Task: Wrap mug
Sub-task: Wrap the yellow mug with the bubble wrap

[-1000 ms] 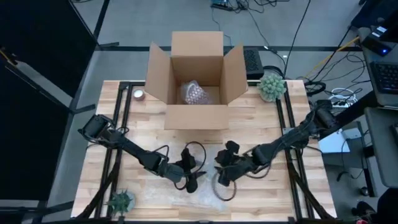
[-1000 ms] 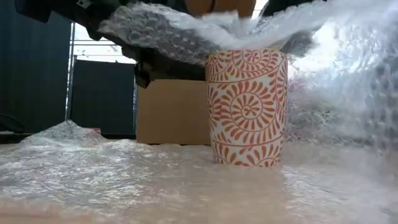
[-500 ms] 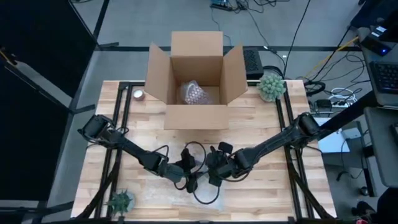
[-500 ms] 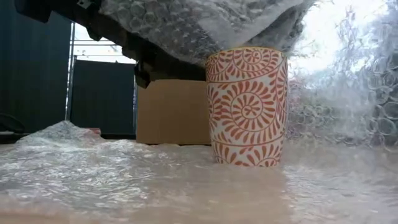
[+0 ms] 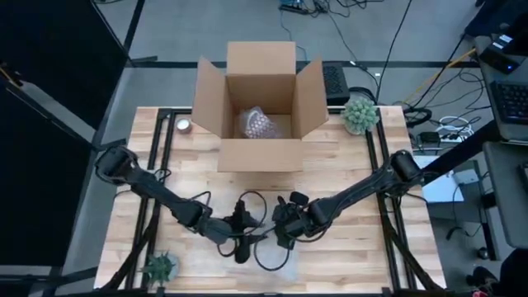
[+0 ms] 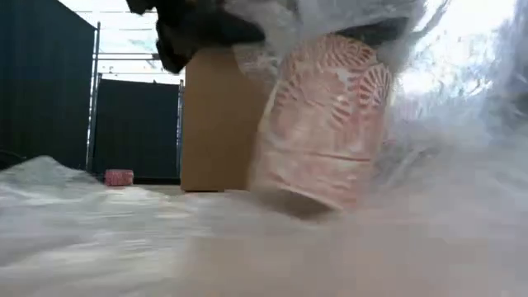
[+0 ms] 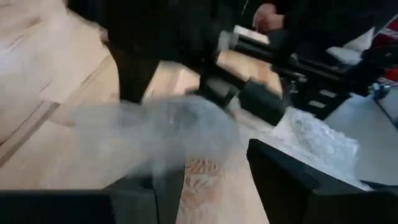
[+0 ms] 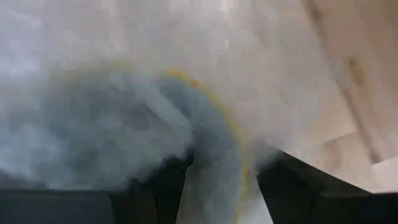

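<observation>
Mug (image 6: 323, 124) tilted under bubble wrap (image 6: 462, 165)

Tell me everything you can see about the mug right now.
The mug is pale ceramic with an orange swirl pattern and no visible handle. It stands on the bubble wrap at the table's front, tilted off upright, its base edge lifted. More wrap drapes over its rim, with dark arm parts just above. Both claws sit close beside it.

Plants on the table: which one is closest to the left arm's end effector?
The small spiky plant at the table's front left corner. The rounder bushy plant sits at the far right corner, beside the cardboard box.
</observation>
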Available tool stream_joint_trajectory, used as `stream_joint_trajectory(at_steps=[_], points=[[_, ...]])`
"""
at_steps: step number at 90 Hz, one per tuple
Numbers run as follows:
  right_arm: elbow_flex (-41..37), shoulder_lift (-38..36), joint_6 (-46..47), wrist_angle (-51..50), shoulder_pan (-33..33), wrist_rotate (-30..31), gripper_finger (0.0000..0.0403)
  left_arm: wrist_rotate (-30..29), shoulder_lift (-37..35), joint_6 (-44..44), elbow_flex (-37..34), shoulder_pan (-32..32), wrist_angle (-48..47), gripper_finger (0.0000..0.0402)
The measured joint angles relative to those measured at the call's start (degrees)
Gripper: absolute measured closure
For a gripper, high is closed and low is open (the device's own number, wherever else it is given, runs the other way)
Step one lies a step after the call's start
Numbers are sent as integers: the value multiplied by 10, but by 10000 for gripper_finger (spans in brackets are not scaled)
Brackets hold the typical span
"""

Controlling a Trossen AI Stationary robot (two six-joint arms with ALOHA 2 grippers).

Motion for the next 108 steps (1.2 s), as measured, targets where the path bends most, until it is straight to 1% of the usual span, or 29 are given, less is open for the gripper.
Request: stream_joint_trajectory(at_steps=[13,30,47,52,65,68,88,108], points=[[0,0,-3,8,-1,6,232,-12,-6,28,0,5,1,238],[0,0,-8,18,0,16,232,-13,19,26,1,8,-3,238],[1,-1,-21,20,3,19,232,-7,0,25,1,-12,-21,238],[1,-1,-23,20,3,20,232,-6,-11,20,2,-20,-39,238],[1,-2,-28,20,3,21,232,-2,-12,-38,1,-42,-124,238],[1,-2,-29,20,3,21,232,-2,-8,-47,1,-46,-133,238],[2,-3,-29,21,6,20,232,13,48,-50,2,-43,-116,238],[3,-3,-34,20,7,19,232,19,108,-50,2,-30,-51,238]])
